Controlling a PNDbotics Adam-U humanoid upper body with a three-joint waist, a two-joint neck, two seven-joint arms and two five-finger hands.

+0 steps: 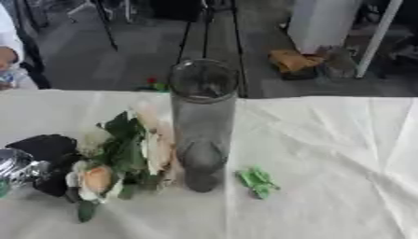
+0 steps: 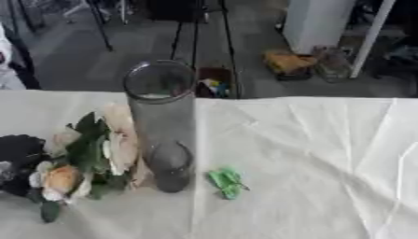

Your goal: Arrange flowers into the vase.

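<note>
I see the tabletop under a creased white cloth that fills the lower half of both views. On it, a little left of centre, stands 1 tall clear glass vase, upright, its open mouth facing up and its thick base resting on the cloth. I can make out no stems inside it.

Just left of the vase lies the bunch of flowers: pale cream and peach blooms with dark green leaves, the blooms facing several ways and the bunch touching or nearly touching the vase wall; I cannot tell which.

My left robot hand comes in at the left edge, black with a silver joint showing, pressed against the bunch on its left side. It looks wrapped about the flowers near the lowest peach bloom, but the leaves cover the fingers and I cannot tell how far they are closed.

Right of the vase base, apart from it, lies 1 small green scrap on the cloth.
</note>
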